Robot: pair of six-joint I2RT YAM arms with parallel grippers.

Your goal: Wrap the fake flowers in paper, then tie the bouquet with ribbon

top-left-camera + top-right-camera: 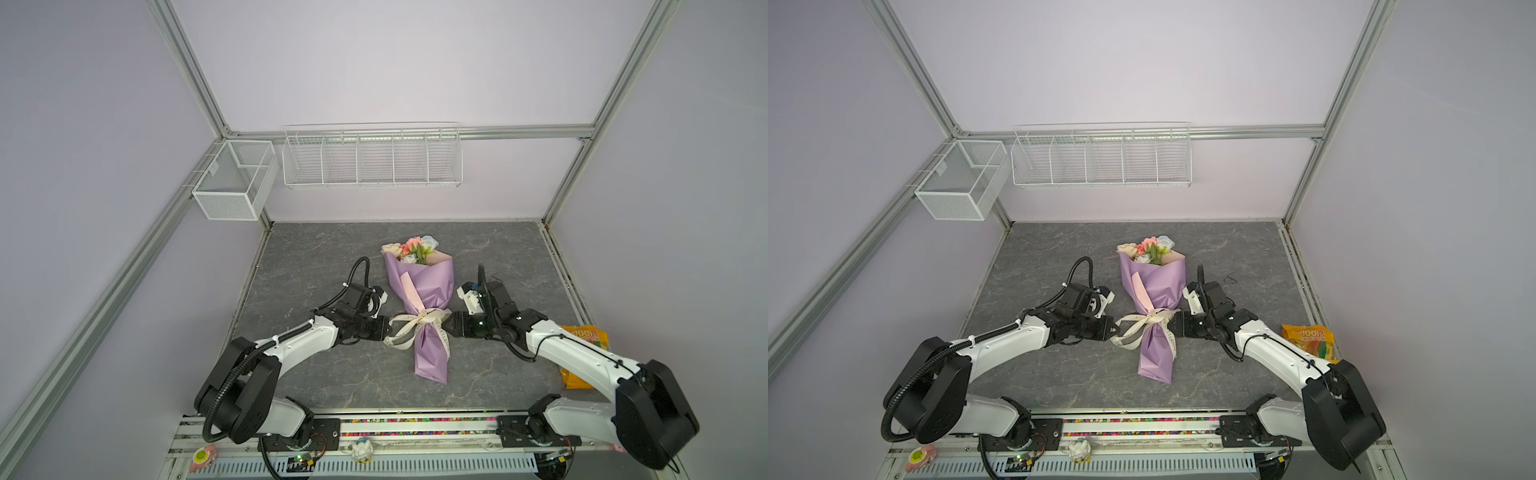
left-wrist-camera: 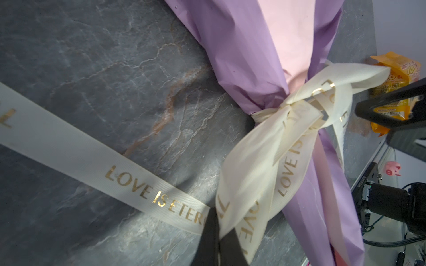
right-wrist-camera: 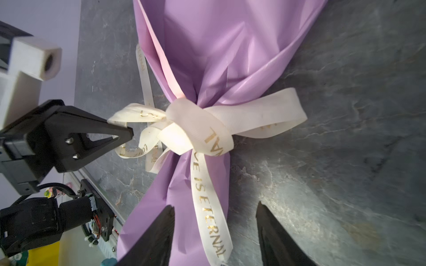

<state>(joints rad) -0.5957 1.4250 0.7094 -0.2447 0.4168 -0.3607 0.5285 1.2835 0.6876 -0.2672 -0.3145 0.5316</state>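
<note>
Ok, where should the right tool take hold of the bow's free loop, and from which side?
Probably the free loop at its outer bend, coming in level from the right arm's side of the bouquet. It sticks out sideways from the knot toward the open right tool, while the left tool pins the other loop.

One bouquet (image 1: 420, 286), one ribbon (image 1: 409, 330), two tools (image 1: 388, 328) (image 1: 449, 328)

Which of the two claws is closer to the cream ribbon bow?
Left. The left gripper is clamped on one loop of the ribbon bow; the right gripper sits open beside the opposite loop.
</note>
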